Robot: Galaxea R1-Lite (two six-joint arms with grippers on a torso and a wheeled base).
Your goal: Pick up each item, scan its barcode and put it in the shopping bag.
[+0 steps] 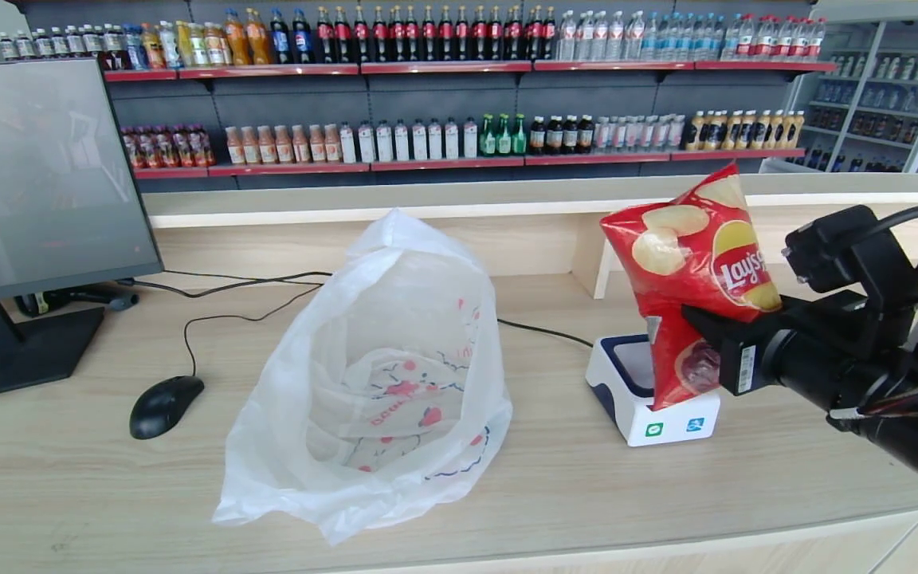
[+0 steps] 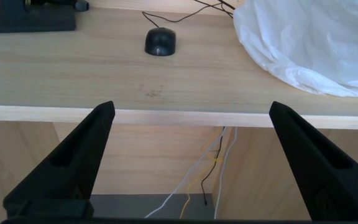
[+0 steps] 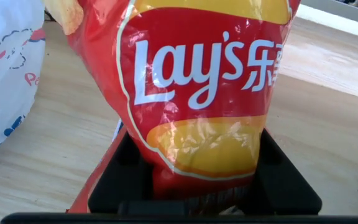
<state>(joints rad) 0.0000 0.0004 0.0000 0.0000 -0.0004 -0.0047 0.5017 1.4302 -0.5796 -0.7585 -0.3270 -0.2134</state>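
Observation:
A red bag of chips (image 1: 690,279) hangs upright over the white barcode scanner (image 1: 650,399), its lower end in front of the scanner's window. My right gripper (image 1: 718,335) is shut on the bag's right side; up close the bag (image 3: 197,99) bulges between the two black fingers (image 3: 284,180). The white plastic shopping bag (image 1: 383,375) stands open on the counter, left of the scanner, and its edge (image 2: 309,43) also appears in the left wrist view. My left gripper (image 2: 191,162) is open and empty, low in front of the counter's front edge.
A black mouse (image 1: 164,405) lies left of the shopping bag, with its cable trailing back toward a monitor (image 1: 37,175) at the far left. A raised ledge runs along the back of the wooden counter (image 1: 586,494). Shelves of bottles stand behind.

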